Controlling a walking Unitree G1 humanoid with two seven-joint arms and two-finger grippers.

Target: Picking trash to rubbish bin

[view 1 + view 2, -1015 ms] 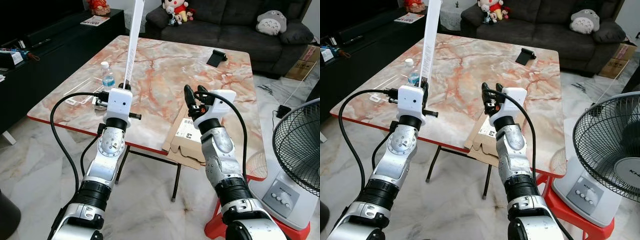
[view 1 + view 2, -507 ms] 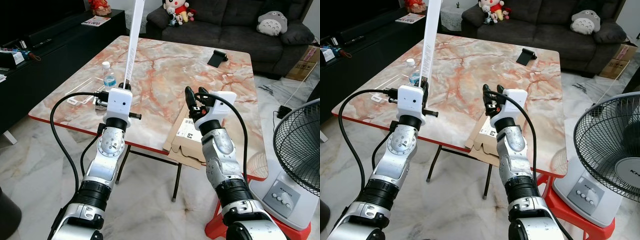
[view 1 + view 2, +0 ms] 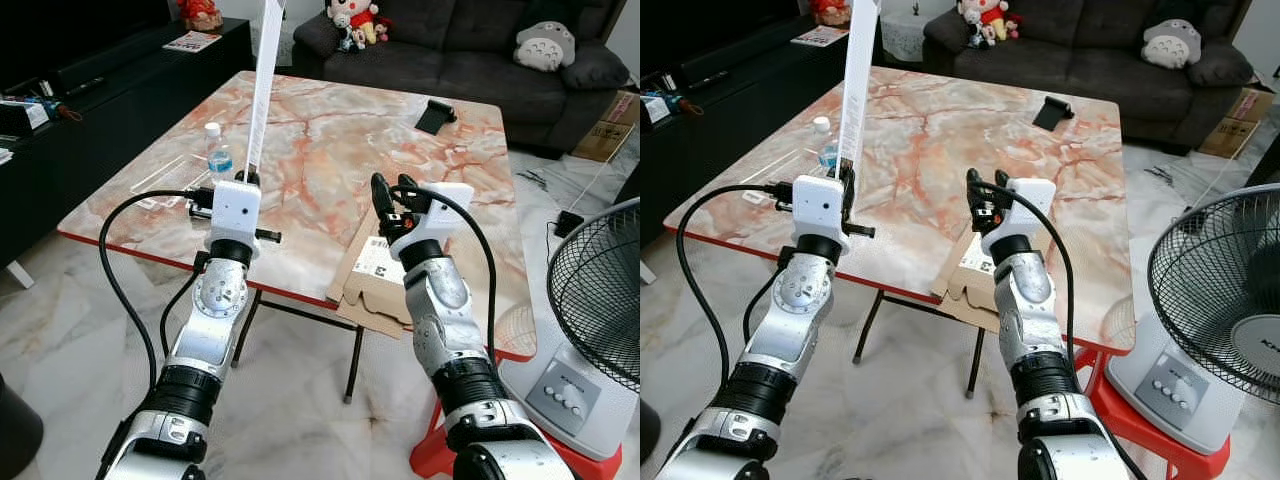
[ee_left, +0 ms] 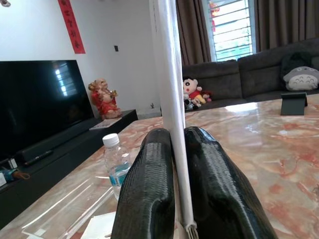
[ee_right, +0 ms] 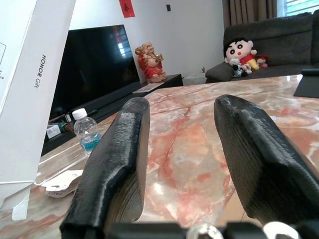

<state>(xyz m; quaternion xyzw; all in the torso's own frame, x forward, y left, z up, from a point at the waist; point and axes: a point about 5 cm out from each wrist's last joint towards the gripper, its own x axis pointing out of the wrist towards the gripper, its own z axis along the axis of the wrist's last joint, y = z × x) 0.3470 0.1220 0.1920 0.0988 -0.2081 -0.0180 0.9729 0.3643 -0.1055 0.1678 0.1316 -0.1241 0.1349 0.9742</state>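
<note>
A tall white box (image 3: 264, 70) is held upright by the left hand (image 3: 243, 178) — its two fingers (image 4: 149, 189) are clamped on the thin lower edge of the box, one on each side. The box stands straight above this hand, over the near edge of the marble worktop (image 3: 330, 130). Just beyond the left hand, a little to its outer side, a small water bottle (image 3: 216, 151) stands on the worktop, and flat clear plastic (image 3: 165, 178) lies near it.

The right hand (image 3: 393, 188) is raised over the worktop with its fingers (image 5: 119, 149) apart, and nothing is held between them. Directly below and behind the right hand a flattened cardboard box (image 3: 378, 270) lies on the worktop, partly over the near edge. Far ahead of the right hand a dark phone stand (image 3: 433, 114) is seen, and a fan (image 3: 600, 300) stands on a red stool to its outer side.
</note>
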